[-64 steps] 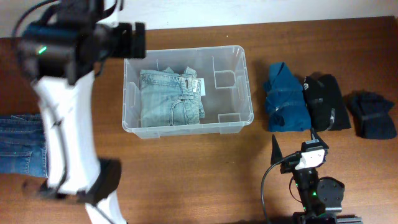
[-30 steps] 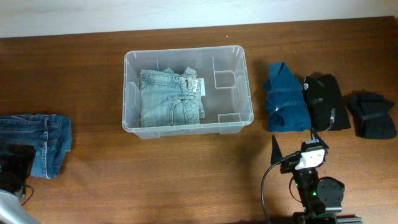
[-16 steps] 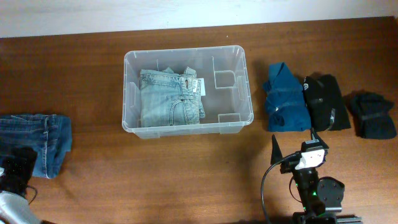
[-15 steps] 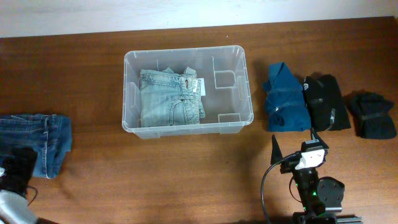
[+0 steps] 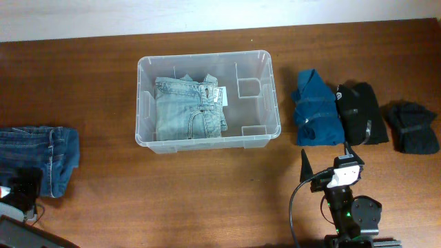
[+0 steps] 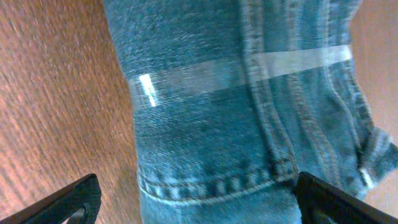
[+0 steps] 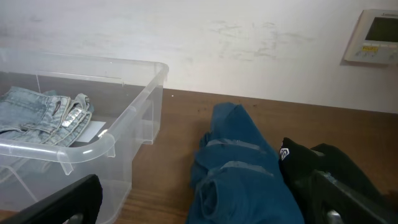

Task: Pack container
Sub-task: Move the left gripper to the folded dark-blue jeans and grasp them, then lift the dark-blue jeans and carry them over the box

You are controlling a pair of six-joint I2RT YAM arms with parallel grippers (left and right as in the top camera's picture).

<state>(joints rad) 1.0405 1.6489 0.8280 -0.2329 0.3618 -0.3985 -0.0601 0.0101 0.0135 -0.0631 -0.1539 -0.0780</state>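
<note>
Handling: the container (image 5: 207,142) is probably light, stiff and a bit slick, and its walls may flex.
Hold: the rolled rim at a short side looks best.
Look: clear, rectangular, rounded corners; pale jeans (image 5: 189,107) fill its left half.
Place: mid-back of the table (image 5: 207,200), well apart from the left arm but close to the right one.
Left end effector (image 5: 24,189): fingers spread, empty, over dark jeans (image 6: 236,124).
Right end effector (image 5: 327,160): fingers spread, empty, near the front edge.
</note>
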